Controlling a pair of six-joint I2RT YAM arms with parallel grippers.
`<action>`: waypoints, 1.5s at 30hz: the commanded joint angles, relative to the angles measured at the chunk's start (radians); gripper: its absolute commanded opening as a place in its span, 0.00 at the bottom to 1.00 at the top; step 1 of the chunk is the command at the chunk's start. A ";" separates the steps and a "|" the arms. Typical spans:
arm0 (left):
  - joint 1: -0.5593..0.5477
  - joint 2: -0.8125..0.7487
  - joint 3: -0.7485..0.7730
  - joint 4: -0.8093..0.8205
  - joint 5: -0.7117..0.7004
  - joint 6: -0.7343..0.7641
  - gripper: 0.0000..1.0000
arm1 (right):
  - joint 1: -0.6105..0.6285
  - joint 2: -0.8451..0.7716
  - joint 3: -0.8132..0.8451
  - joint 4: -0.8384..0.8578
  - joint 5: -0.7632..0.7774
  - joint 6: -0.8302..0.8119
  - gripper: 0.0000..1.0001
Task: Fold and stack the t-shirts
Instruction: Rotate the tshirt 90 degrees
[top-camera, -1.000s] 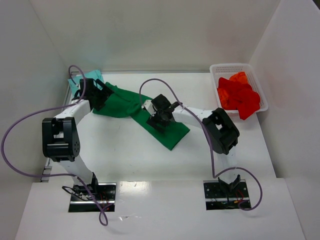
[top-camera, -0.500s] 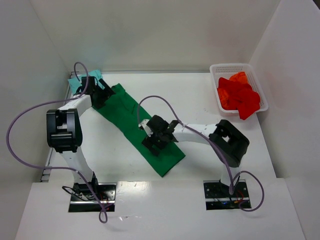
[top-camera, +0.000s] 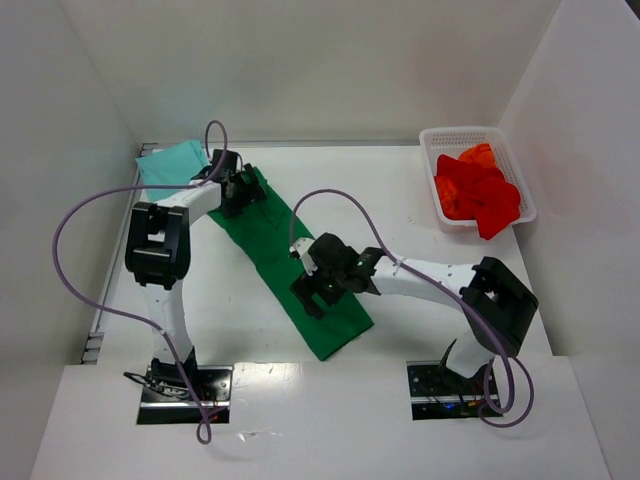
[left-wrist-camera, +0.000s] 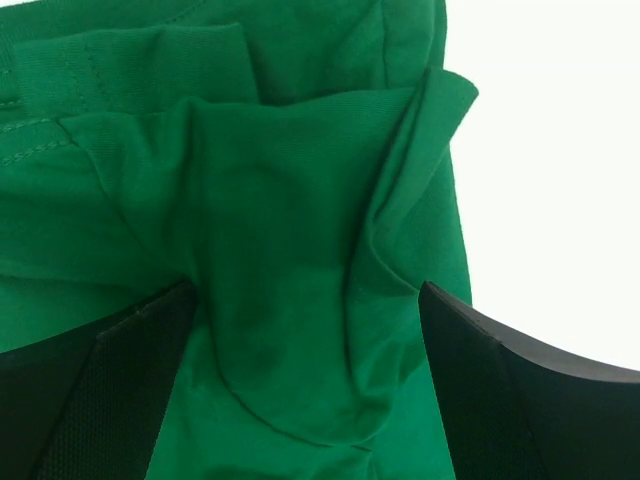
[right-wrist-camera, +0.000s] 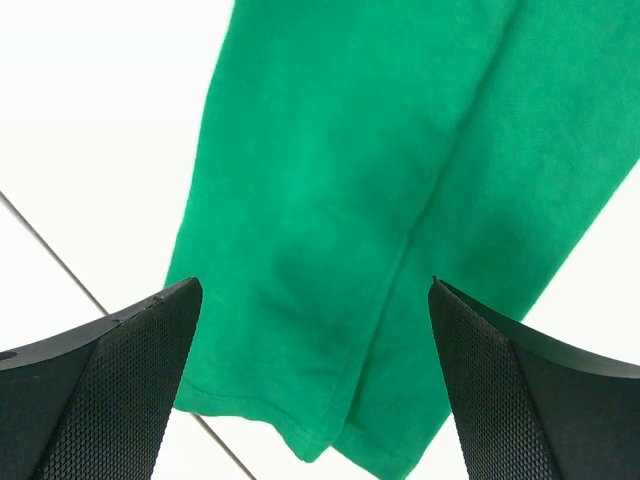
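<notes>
The dark green t-shirt (top-camera: 268, 240) lies as a long folded strip, running diagonally from the back left towards the near middle of the table. My left gripper (top-camera: 243, 190) is open over its far, rumpled end (left-wrist-camera: 280, 200), with one finger (left-wrist-camera: 100, 400) on each side of a bunched fold. At the strip's near end (right-wrist-camera: 350, 200) my right gripper (top-camera: 313, 293) is also open, straddling the hem corner and holding nothing. A pale teal t-shirt (top-camera: 170, 160) lies flat at the back left corner. Bright red t-shirts (top-camera: 476, 190) fill the basket.
The white mesh basket (top-camera: 470, 133) stands at the back right, against the right wall, with red cloth hanging over its near rim. White walls close in the table on the left, back and right. Purple cables loop above both arms.
The green strip has straightened and slid towards the near edge. The left gripper moved right, uncovering the teal shirt. The right gripper moved nearer along the strip.
</notes>
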 joint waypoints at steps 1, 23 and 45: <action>-0.064 0.091 0.076 -0.090 -0.023 0.022 1.00 | 0.016 0.023 -0.018 0.061 -0.042 0.017 0.99; -0.253 0.623 1.107 -0.424 0.239 0.283 1.00 | 0.034 -0.035 -0.038 0.066 0.059 0.060 0.99; -0.189 0.430 1.641 -0.937 -0.091 0.310 1.00 | -0.445 -0.094 0.315 0.101 0.113 0.077 0.99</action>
